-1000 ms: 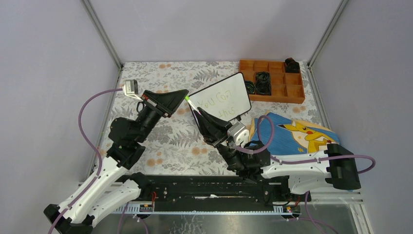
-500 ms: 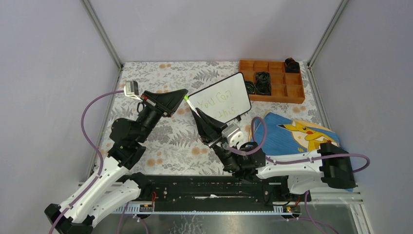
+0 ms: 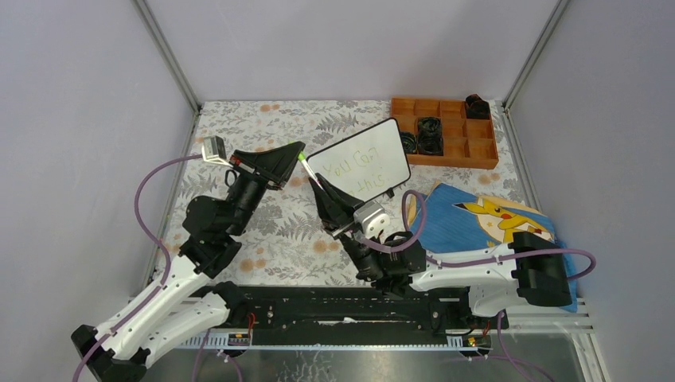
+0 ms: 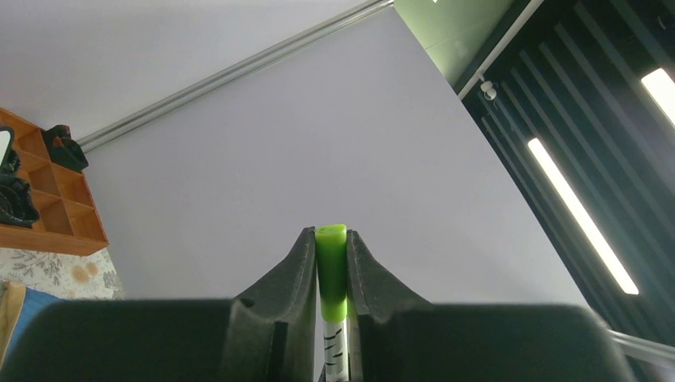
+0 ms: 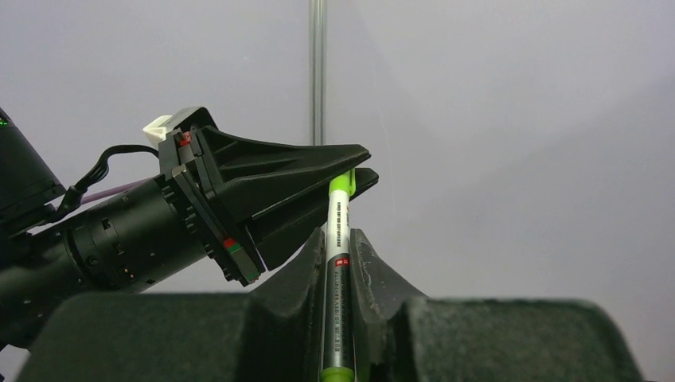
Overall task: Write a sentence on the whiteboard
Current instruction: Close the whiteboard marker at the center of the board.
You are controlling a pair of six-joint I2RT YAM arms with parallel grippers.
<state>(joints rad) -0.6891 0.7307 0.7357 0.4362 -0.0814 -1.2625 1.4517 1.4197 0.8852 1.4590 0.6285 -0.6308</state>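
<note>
On the table [image 3: 271,231], a floral-patterned surface carries all items. A blue cloth [image 3: 470,231] with a yellow cartoon figure lies at the right, partly under the right arm's cable. An orange compartment tray [image 3: 454,159] sits at the far right, with black coiled parts in several compartments.

The whiteboard [image 3: 382,147] lies at the far middle of the table, rotated so that its long edges run diagonally. Its right end is just beside the tray's left end, and its near edge is near the cloth. It is a small white rectangle with rounded corners and a thin black frame. The surface is clean white apart from the writing.

The sentence [image 3: 356,169] occupies the left and middle of the board in two lines of thin, pale green handwriting. The upper line reads about "You Can"; the lower line reads about "this". Finer detail is too small to tell.

The left gripper [image 4: 331,239] and the right gripper [image 5: 338,239] meet just left of the board's left corner. A marker [image 5: 337,263] with a white printed barrel runs between them.

- Right gripper: fingers pressed onto the barrel, one on each side.
- Left gripper: fingertips pinching the marker's green end [image 4: 331,263], with the tip of that end just showing past them.

Overhead, the green end appears just beside the board's left corner.
</note>
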